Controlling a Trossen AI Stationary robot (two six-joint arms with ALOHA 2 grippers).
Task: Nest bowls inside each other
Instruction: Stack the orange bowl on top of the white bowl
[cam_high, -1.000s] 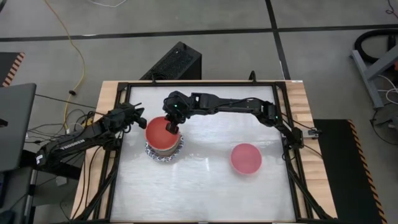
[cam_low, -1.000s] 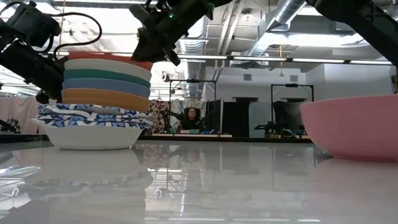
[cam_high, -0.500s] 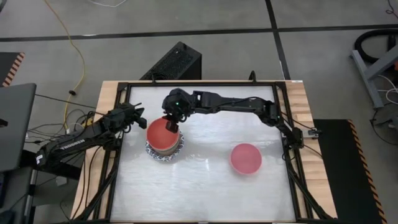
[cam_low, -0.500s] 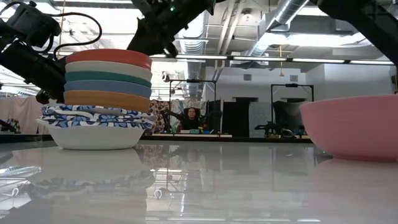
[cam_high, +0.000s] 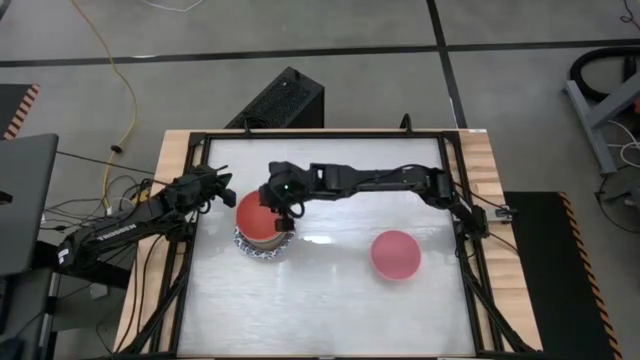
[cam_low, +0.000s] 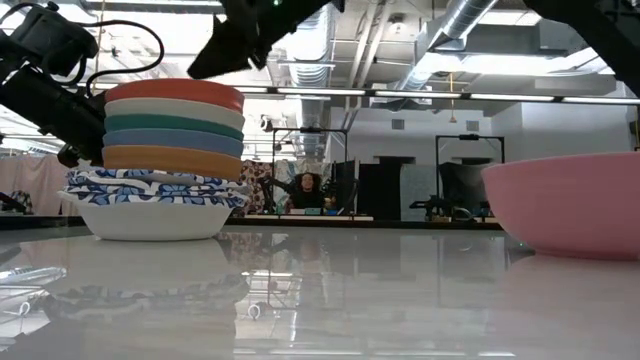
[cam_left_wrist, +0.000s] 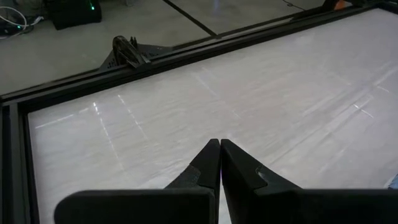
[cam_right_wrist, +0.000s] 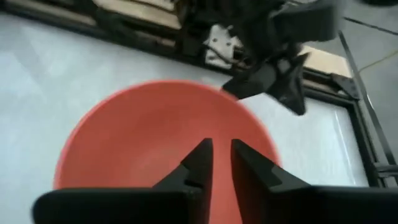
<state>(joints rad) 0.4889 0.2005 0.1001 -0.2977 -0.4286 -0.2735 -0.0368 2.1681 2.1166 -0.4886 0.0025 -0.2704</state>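
Observation:
A stack of nested bowls (cam_high: 262, 228) stands left of the table's middle. Its lowest bowls are white with blue patterned rims (cam_low: 150, 190). Above them sit orange, blue, green and cream bowls, with a red bowl (cam_low: 175, 93) on top. A pink bowl (cam_high: 395, 253) stands alone to the right on its base. My right gripper (cam_right_wrist: 221, 154) hovers just above the red bowl (cam_right_wrist: 143, 137), its fingers a narrow gap apart and holding nothing. My left gripper (cam_left_wrist: 219, 149) is shut and waits beside the stack's far left side (cam_high: 224, 188).
A black frame (cam_high: 200, 150) borders the white table top. There is free table between the stack and the pink bowl (cam_low: 570, 205) and along the near side. A black box (cam_high: 285, 98) and cables lie on the floor beyond the table.
My right gripper has let go of the red bowl's rim. It has risen clear of the stack, shifted a little toward the near edge and rolled about its own line. The red bowl, tilted a second ago, now sits level on top of the stack.

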